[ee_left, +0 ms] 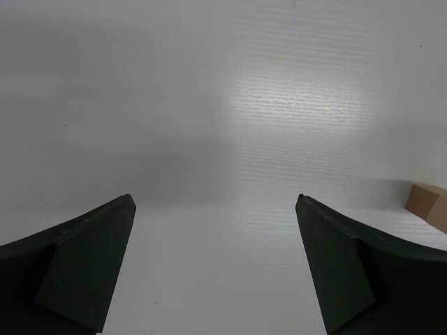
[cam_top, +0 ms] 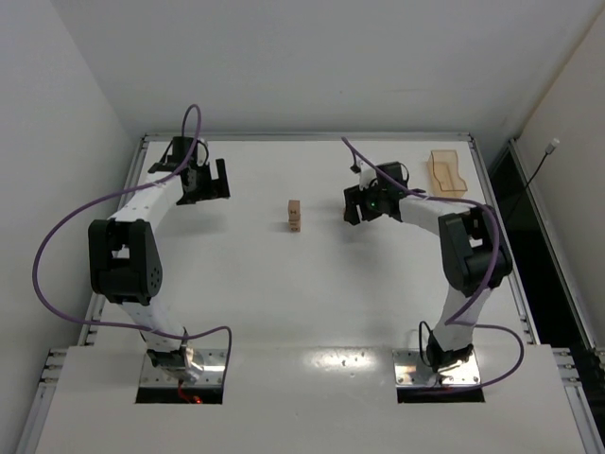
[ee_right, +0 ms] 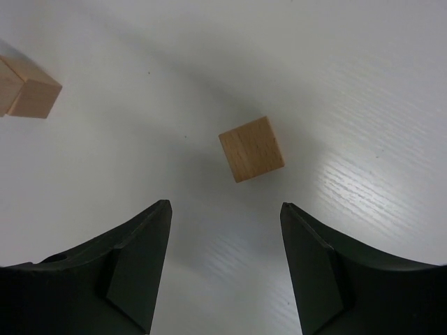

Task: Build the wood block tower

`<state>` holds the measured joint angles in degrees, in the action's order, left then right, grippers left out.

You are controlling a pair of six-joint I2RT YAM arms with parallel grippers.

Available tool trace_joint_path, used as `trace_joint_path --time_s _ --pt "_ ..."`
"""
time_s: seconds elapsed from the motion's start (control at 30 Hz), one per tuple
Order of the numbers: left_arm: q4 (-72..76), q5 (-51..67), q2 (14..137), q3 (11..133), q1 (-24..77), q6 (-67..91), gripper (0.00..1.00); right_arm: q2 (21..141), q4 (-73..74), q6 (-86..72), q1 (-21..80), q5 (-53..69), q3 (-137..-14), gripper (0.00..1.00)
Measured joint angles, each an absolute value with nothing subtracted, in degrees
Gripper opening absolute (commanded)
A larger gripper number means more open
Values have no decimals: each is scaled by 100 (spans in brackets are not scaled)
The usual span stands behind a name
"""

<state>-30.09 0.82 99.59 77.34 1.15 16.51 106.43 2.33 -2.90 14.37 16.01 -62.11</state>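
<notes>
Smooth tan wooden cube (ee_right: 251,149) on matte white table (ee_right: 363,84), just beyond the right gripper (ee_right: 225,205), fingers parted. The left gripper (ee_left: 215,197) is likewise parted, empty.

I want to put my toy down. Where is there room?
The table is bare between the tower and the arm bases, and between the left gripper and the tower. It is crowded by the right gripper, where a loose block lies.

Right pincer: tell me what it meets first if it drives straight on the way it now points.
Most likely the loose wood block, lying on the table just ahead of the open right pincer, slightly off its centreline. The tower sits well off to one side. Depth is uncertain.
</notes>
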Motion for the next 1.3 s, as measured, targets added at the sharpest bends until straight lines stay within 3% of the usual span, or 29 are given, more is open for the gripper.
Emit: trace_joint_path --time_s 0.87,1.1,1.13,1.3 --pt "-2995 32 10143 7734 115 1653 100 11697 1013 -561 1715 792 -7439 58" --pt "-2993 19 10143 7734 115 1653 100 11719 1116 -727 1715 718 -7452 38" --pt "-2993 19 10143 7734 115 1653 100 11721 1120 -753 1715 705 -7452 30" --pt "-2993 19 10143 7734 115 1653 100 11730 1120 -856 1715 637 -7463 11"
